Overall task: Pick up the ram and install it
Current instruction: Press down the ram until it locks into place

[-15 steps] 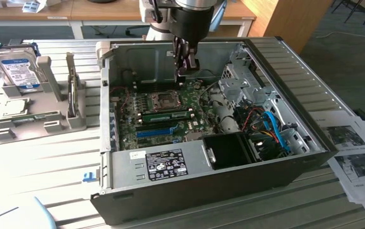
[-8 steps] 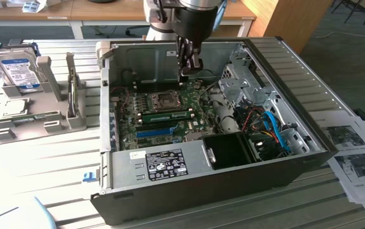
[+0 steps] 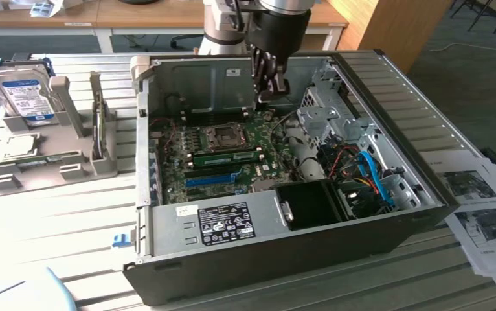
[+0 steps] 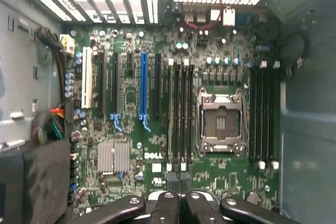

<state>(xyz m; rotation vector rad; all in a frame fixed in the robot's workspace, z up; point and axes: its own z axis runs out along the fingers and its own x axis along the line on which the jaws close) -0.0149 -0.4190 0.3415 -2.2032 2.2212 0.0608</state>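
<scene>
Right, in the exterior view your end effector [image 3: 268, 97] hangs inside the open computer case [image 3: 421, 194], its fingers clenched together with nothing between them. The ram [image 3: 226, 157] sits lower than the end effector and toward the exterior view's left of it. It lies along the motherboard [image 3: 261, 172] just beside the CPU socket [image 3: 225, 135], apart from the fingertips. The blue slot [image 3: 209, 178] lies just past the ram, farther from the end effector. Well away from it, a hard drive [image 3: 25, 97] stands in a grey holder [image 3: 75, 123] on the table [image 3: 75, 214].

In the wrist view your end effector [image 4: 178, 184] is pressed shut and empty, looking down on the motherboard. Straight ahead of its tips run the long dark memory slots [image 4: 181, 114], between the CPU socket and the blue slot. You cannot tell there which slot holds the ram.
</scene>
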